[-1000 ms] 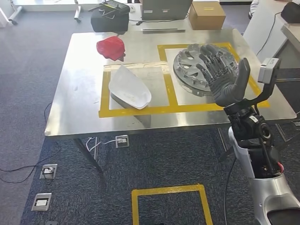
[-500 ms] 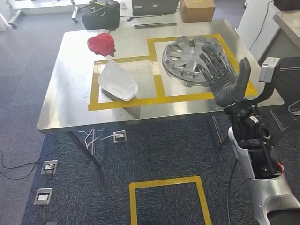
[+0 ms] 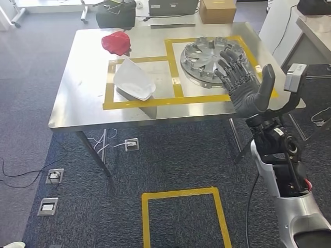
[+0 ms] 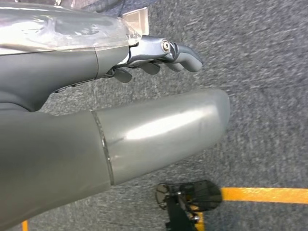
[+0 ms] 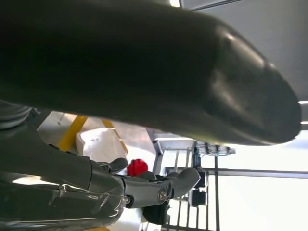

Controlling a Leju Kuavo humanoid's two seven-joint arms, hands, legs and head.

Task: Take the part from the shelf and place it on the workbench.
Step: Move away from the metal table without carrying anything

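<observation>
Flat on the brushed-steel workbench (image 3: 78, 103) lies the round, silver-grey spoked wheel cover (image 3: 205, 56), a ribbed plastic disc inside the farther yellow-taped square (image 3: 170, 51). Beside that square, in the neighbouring taped frame, sits a smooth white curved shell (image 3: 132, 80), and past it a crumpled red cloth (image 3: 115, 42). The right hand (image 3: 245, 85), dark grey and jointed, hangs above the wheel cover's near edge with its fingers (image 3: 230, 64) spread wide and the thumb upright, holding nothing; whether fingertips touch the disc cannot be told. The left hand (image 4: 120, 120) hangs over speckled grey carpet (image 4: 268, 96), its fingers straight and empty.
</observation>
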